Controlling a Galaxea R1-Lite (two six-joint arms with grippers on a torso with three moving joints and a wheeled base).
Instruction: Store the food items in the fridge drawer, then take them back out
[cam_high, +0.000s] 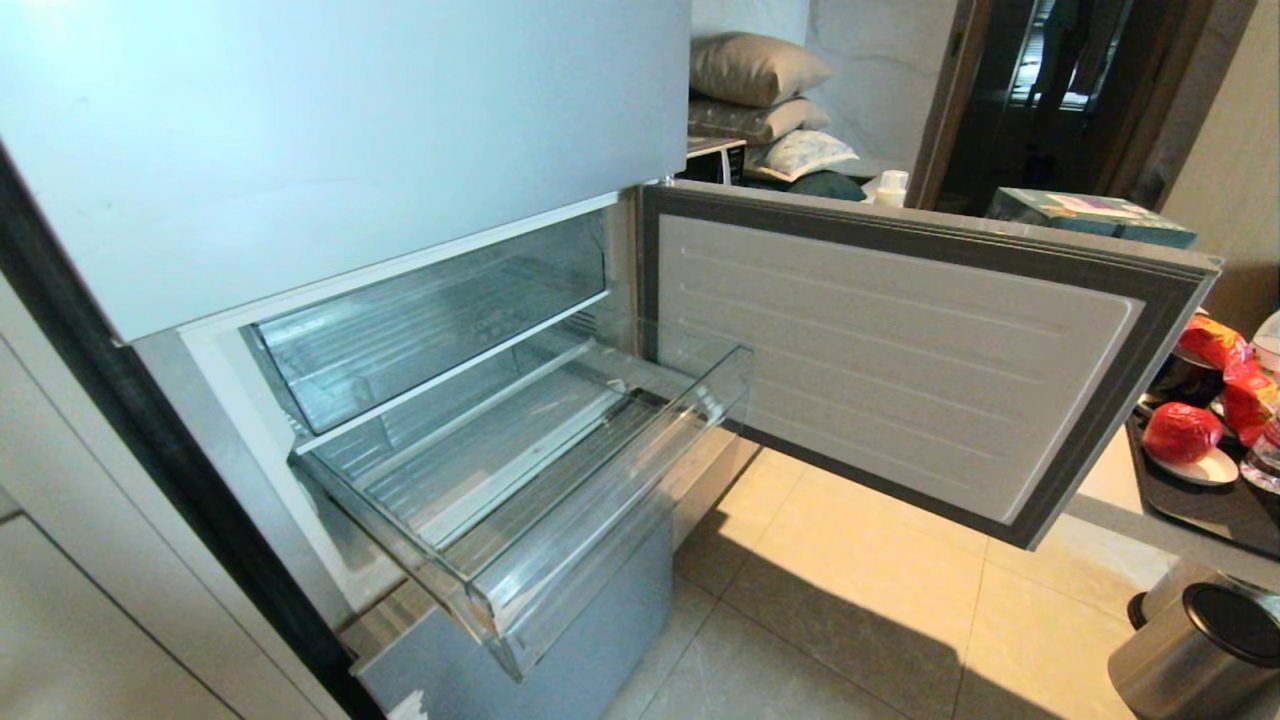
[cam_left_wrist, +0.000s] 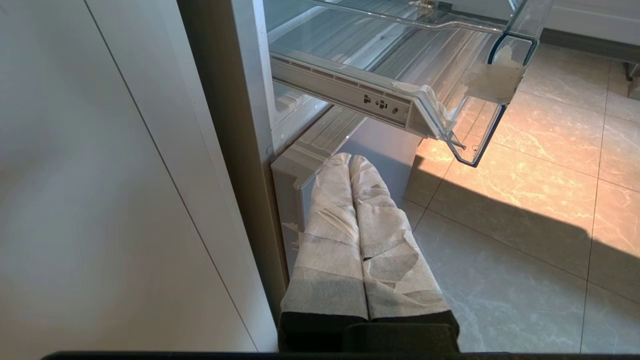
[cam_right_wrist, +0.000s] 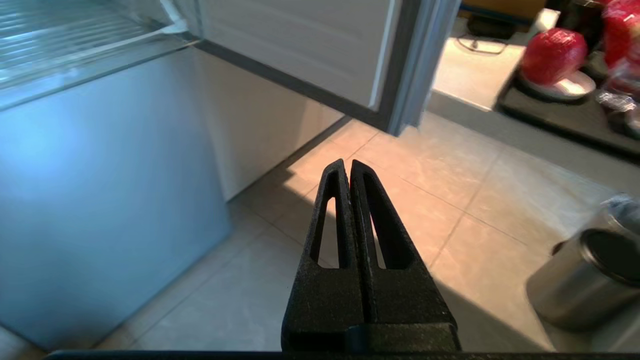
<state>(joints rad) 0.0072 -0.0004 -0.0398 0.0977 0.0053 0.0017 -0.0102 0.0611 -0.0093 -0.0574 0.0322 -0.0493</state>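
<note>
The fridge stands at the left with its middle door swung wide to the right, and the fridge drawer is pulled out toward the near side, nothing lying on its ribbed clear floor. One red food item sits on a small white plate on a dark tray at the far right, well apart from the drawer; more red shows beside it, but whether that is the second piece cannot be told.

Neither arm appears in the head view. The left gripper hangs low beside the fridge's lower front, under the drawer's near corner, pointing at the bottom panel — its cloth-wrapped fingers pressed flat together with nothing between them. The right gripper is held low over the tiled floor, pointing under the open door's lower edge, well left of the tray — its black fingers closed tip to tip and empty. A metal bin stands on the floor at the near right.
</note>
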